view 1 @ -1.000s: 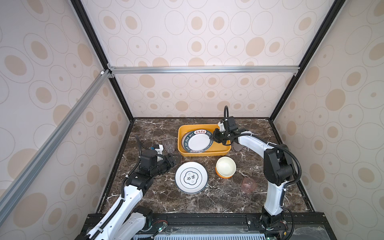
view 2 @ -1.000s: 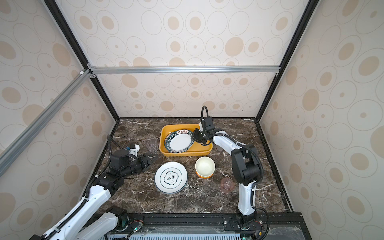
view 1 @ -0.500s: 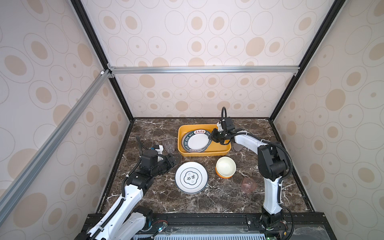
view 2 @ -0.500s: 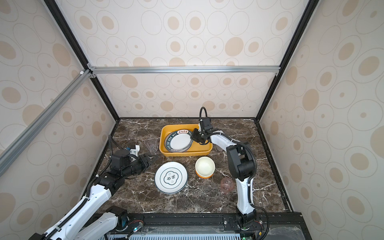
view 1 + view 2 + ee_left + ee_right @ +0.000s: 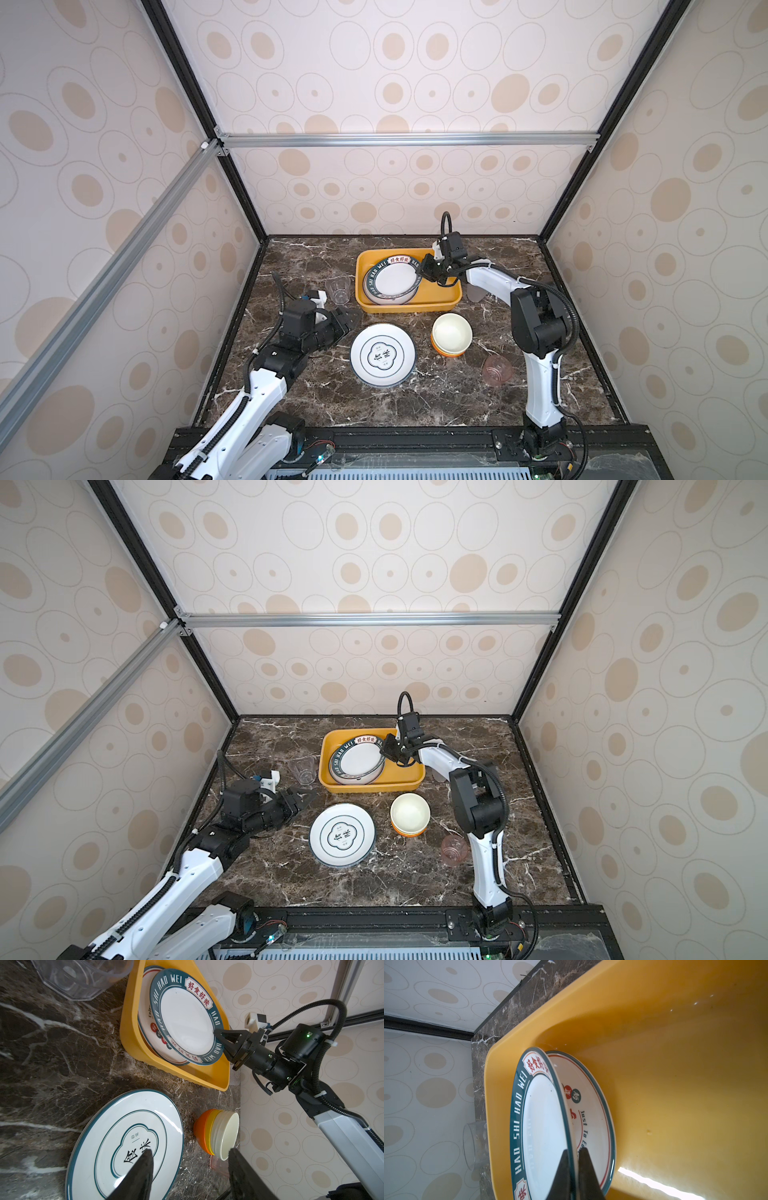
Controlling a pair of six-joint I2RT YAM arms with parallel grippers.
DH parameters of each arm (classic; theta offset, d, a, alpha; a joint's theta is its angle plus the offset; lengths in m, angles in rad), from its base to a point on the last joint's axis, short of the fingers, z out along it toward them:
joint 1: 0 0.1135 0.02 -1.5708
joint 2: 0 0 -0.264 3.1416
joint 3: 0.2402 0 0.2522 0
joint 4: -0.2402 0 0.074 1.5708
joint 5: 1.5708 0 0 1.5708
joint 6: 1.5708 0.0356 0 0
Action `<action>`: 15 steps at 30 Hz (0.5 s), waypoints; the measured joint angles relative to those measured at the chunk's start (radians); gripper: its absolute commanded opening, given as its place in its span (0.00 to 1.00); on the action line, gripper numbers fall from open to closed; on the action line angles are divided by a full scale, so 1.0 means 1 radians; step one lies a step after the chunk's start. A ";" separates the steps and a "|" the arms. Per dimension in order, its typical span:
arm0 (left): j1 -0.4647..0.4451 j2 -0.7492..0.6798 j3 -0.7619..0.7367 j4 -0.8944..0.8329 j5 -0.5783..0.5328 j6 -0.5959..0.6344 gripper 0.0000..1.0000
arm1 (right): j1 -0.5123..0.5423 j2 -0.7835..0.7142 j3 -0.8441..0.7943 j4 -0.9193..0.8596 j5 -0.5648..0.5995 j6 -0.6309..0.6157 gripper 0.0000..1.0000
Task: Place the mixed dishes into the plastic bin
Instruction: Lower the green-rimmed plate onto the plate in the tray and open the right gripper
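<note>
Yellow plastic bin (image 5: 409, 307) at the bench's (image 5: 436, 395) far middle, holding two plates. Lower plate (image 5: 591, 1118) lies flat on the bin floor, toward its 9 o'clock side. Upper plate (image 5: 395, 277), dark-banded, is tilted over it, not yet let go. Right tool (image 5: 426, 269) is clamped on this plate's rim at about 3 o'clock, with the raised edge on that side. Judged progress: one plate delivered and a second being set down, so most items are outstanding. Left on the bench, by bearing from the bin: third plate (image 5: 382, 354) at 6 o'clock, near; nested bowls (image 5: 451, 334) at 5 o'clock, just beside that plate; pink cup (image 5: 496, 369) farther out at 5 o'clock, close to the right arm's base link; clear cup (image 5: 337, 289) at 9 o'clock, just beside the bin wall; grey cup (image 5: 475, 291) at 3 o'clock, partly hidden under the right arm. Left tool (image 5: 350, 323) has its jaws apart and empty, raised at the third plate's 10 o'clock, near but not touching. Obstructions: the right arm lies over the bin's free 3 o'clock half, where bowls and cups would likely go, and it covers the grey cup. The clear cup stands close to the left tool's path to the bin.
</note>
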 measured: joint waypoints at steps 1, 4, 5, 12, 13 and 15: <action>0.000 0.001 0.000 0.000 0.000 0.000 0.58 | 0.000 0.003 0.003 0.000 0.000 0.000 0.01; 0.000 0.004 0.000 0.000 0.000 0.000 0.58 | 0.000 0.012 0.007 0.000 0.002 0.000 0.01; 0.000 0.005 0.000 0.000 0.000 0.000 0.58 | 0.000 0.019 0.013 -0.001 0.002 0.000 0.01; 0.000 0.010 0.000 0.000 0.000 0.000 0.58 | 0.000 0.053 0.037 -0.001 0.003 0.002 0.01; 0.000 0.010 0.000 0.000 0.000 0.000 0.58 | 0.000 0.055 0.037 -0.001 0.003 0.002 0.01; 0.001 0.010 0.000 0.000 0.000 0.000 0.58 | 0.000 0.055 0.039 -0.003 0.003 0.002 0.01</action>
